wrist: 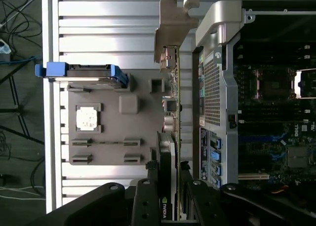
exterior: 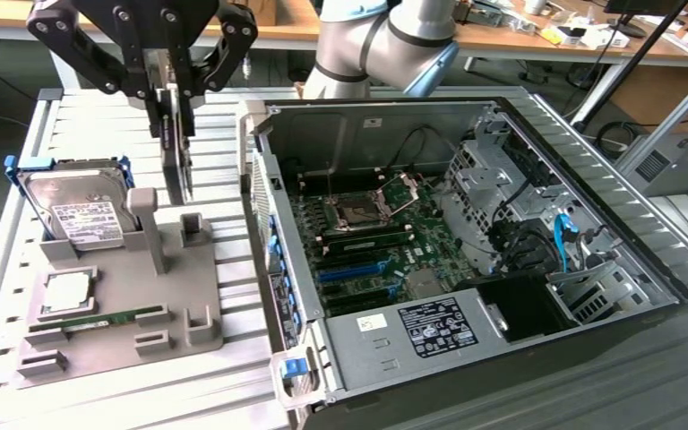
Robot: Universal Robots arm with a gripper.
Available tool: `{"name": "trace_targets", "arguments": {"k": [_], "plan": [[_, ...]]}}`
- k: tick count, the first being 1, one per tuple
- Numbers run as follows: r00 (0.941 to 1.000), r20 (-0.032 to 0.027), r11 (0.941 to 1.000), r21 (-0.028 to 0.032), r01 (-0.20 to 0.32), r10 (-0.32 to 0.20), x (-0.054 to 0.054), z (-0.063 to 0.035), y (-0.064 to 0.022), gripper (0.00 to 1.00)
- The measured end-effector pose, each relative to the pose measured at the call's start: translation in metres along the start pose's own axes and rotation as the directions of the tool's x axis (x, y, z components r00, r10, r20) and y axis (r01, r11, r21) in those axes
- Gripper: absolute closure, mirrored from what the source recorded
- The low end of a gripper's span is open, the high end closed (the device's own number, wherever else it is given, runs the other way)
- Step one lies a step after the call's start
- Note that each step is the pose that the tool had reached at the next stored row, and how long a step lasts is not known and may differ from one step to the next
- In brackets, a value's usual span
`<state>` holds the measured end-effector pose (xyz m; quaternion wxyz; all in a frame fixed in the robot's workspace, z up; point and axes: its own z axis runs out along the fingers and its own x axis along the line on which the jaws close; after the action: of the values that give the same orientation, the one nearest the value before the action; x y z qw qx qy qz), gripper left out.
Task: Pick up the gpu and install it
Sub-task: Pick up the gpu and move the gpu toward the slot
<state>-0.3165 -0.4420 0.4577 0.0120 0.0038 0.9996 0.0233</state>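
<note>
At the exterior view's left, a hard drive is resting in the grey fixture. Over the fixture, the gripper, jaws clamped on the gpu, is holding the card upright, likely keeping its connector edge free for the open computer case alongside.

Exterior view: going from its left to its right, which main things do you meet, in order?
hard drive → gpu, hanging upright in the claw → processor socket → drive cage
</note>
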Motion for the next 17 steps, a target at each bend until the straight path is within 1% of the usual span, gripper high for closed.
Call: {"name": "trace_targets", "arguments": {"k": [3, 4, 17], "plan": [[1.0, 0.0, 1.0, 0.0001, 0.0, 0.0, -0.009, 0.0002, 0.0001, 0.73], [1.0, 0.0, 1.0, 0.0, 0.0, 0.0, -0.017, 0.0004, 0.0001, 0.73], [1.0, 0.0, 1.0, 0.0, 0.0, 0.0, -0.077, 0.0019, 0.0005, 0.73]]}}
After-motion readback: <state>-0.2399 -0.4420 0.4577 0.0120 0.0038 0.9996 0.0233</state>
